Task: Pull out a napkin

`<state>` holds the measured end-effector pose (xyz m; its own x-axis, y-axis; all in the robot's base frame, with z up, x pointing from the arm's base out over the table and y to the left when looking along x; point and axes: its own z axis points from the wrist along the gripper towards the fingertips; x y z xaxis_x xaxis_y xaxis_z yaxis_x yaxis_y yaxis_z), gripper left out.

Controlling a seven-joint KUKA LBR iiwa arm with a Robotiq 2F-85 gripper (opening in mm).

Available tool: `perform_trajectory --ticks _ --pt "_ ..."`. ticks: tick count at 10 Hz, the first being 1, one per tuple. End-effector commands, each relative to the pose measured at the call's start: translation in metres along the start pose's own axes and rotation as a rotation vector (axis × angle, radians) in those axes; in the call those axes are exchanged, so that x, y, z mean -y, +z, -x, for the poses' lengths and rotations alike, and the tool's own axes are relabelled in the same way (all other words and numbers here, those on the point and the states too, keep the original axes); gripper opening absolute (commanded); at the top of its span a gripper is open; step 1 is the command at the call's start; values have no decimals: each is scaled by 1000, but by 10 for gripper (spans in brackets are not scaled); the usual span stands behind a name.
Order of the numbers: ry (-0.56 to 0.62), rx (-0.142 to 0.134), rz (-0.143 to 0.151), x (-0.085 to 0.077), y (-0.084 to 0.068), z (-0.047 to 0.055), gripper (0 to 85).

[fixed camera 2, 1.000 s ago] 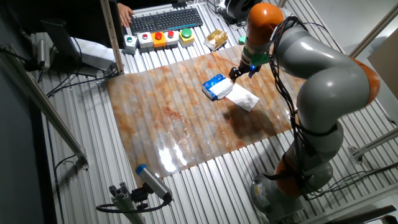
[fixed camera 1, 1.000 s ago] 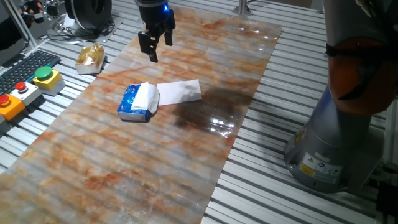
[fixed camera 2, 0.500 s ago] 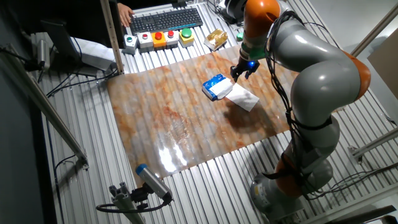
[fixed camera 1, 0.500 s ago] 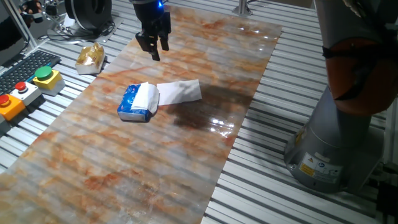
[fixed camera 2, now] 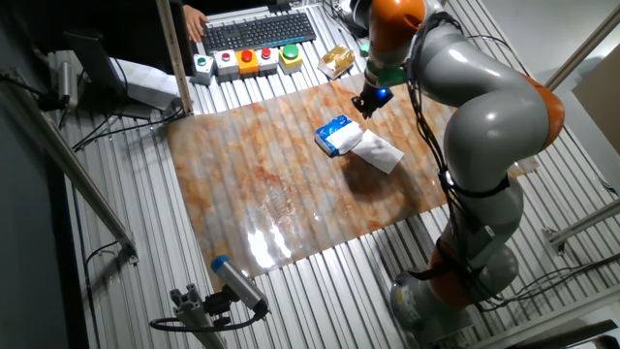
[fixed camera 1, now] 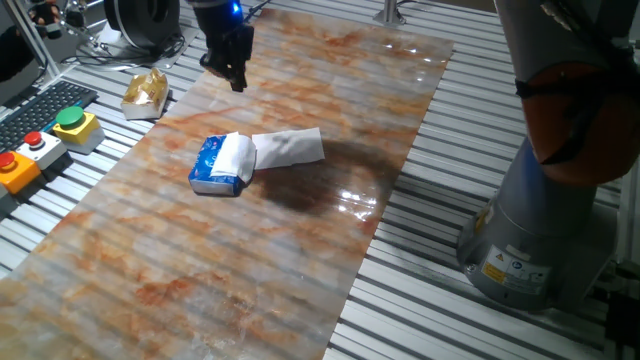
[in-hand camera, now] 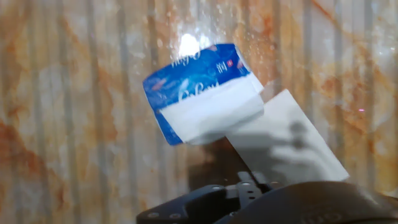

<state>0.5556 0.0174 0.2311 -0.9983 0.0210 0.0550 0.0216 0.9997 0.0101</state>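
The gripper (fixed camera 1: 233, 72) hangs in the air above the far left part of the marbled tabletop (fixed camera 1: 300, 250). Its two dark fingers point down. They look close together, and nothing is held between them. How far apart they are cannot be told for sure, as they are small and dark in both fixed views. In the other fixed view the gripper (fixed camera 2: 362, 105) sits above the tabletop edge nearest the keyboard (fixed camera 2: 254, 31). In the hand view only the dark base of the hand shows along the bottom edge, and the fingertips are out of sight.

The napkin (fixed camera 1: 287, 147) lies flat on the tabletop, well apart from the gripper. It is a white sheet with soft creases. One end of it touches the blue packet (fixed camera 1: 213, 166), and the rest spreads out toward the right edge of the tabletop. In the hand view the napkin (in-hand camera: 286, 140) runs out from under the white flap of the blue packet (in-hand camera: 199, 78). A grey shadow falls across the sheet.

A gold foil wrapper (fixed camera 1: 146, 92) sits on the metal slats just past the left edge of the tabletop. Near it is a box with a green button (fixed camera 1: 70, 122). The big grey and orange arm (fixed camera 2: 484, 107) bends over the right side of the tabletop.
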Motion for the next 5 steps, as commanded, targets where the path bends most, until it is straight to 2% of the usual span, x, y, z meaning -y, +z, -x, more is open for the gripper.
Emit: perform_trajectory --ticks 1,2,3,5 --pt "8 3 6 -1 11 2 0" --pt "9 -8 0 -2 15 3 0" --pt "1 -16 -27 -3 18 2 0" --pt "26 -28 -22 -9 20 4 0"
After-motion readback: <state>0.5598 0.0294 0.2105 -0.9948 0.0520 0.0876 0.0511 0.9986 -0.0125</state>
